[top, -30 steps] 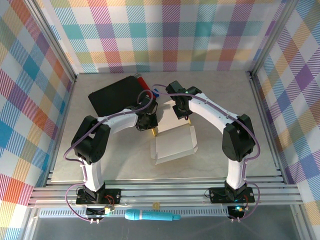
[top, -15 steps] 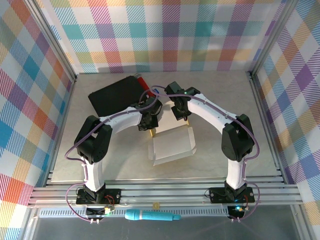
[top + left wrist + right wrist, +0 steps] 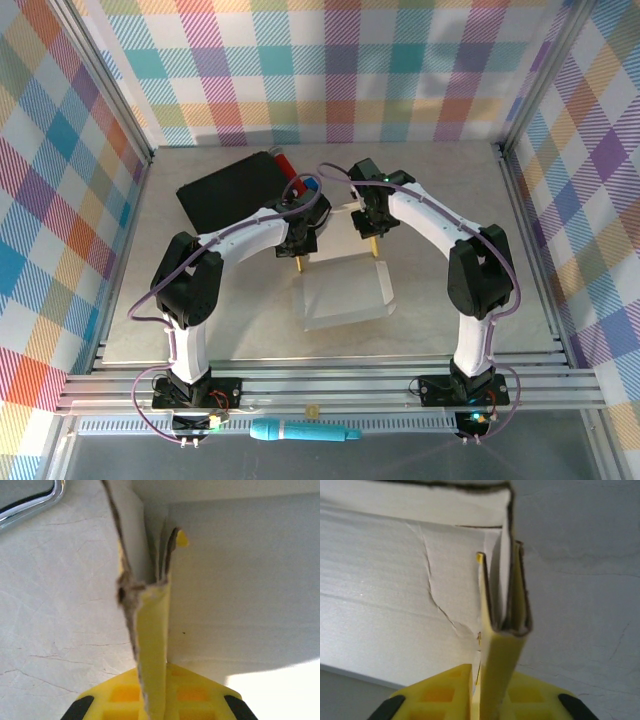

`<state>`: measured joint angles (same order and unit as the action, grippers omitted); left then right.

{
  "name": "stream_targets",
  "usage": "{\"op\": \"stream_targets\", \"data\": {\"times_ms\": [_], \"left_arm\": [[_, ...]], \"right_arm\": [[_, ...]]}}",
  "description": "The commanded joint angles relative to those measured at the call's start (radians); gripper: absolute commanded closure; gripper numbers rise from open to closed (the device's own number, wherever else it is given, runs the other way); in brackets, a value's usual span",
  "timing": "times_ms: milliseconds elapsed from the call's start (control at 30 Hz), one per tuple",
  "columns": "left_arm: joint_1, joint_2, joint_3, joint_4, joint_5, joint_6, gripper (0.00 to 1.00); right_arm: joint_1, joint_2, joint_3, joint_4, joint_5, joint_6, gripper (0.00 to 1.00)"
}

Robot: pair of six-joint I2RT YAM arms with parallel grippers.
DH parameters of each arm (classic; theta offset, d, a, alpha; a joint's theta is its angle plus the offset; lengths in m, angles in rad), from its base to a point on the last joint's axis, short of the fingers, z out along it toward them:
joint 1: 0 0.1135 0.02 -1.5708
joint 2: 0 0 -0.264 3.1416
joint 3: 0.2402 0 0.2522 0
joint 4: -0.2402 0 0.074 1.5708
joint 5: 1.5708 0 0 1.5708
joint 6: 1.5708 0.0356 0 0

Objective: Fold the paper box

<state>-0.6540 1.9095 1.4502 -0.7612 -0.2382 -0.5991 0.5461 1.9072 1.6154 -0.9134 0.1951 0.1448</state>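
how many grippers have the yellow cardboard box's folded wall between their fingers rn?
2: left gripper at the thin yellow cardboard paper box's far-left corner; right gripper at its far-right corner, grip tightness unclear.

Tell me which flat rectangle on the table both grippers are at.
The pale paper box in the middle: left gripper and right gripper sit at its far corners. The black case lies apart at the far left, with no gripper on it.
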Motion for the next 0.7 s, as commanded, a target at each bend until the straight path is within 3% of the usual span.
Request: {"op": "stream_targets", "data": {"times_ms": [0, 200, 333, 433, 533, 600, 667], "left_arm": [[-0.013, 0.006, 0.023, -0.033, -0.01, 0.005, 1.0], [-0.015, 0.014, 0.024, -0.039, -0.012, 0.013, 1.0], [-0.016, 0.016, 0.024, -0.041, -0.015, 0.013, 1.0], [-0.016, 0.019, 0.027, -0.043, -0.015, 0.01, 1.0], [-0.018, 0.024, 0.034, -0.044, -0.009, 0.012, 1.0], [-0.017, 0.023, 0.044, -0.046, 0.0, 0.011, 1.0], [-0.018, 0.008, 0.06, -0.051, 0.012, 0.005, 0.93]], "right_arm": [[0.005, 0.022, -0.018, 0.021, -0.059, 0.016, 0.81], [0.005, 0.042, -0.072, 0.061, -0.034, 0.016, 0.73], [0.006, 0.061, -0.08, 0.071, -0.017, 0.012, 0.74], [0.011, 0.071, -0.089, 0.075, 0.009, 0.018, 0.79], [0.02, 0.069, -0.1, 0.08, 0.062, 0.03, 1.0], [0.025, 0.047, -0.117, 0.098, 0.095, 0.043, 1.0], [0.029, 0.015, -0.142, 0.127, 0.125, 0.055, 1.0]]}}
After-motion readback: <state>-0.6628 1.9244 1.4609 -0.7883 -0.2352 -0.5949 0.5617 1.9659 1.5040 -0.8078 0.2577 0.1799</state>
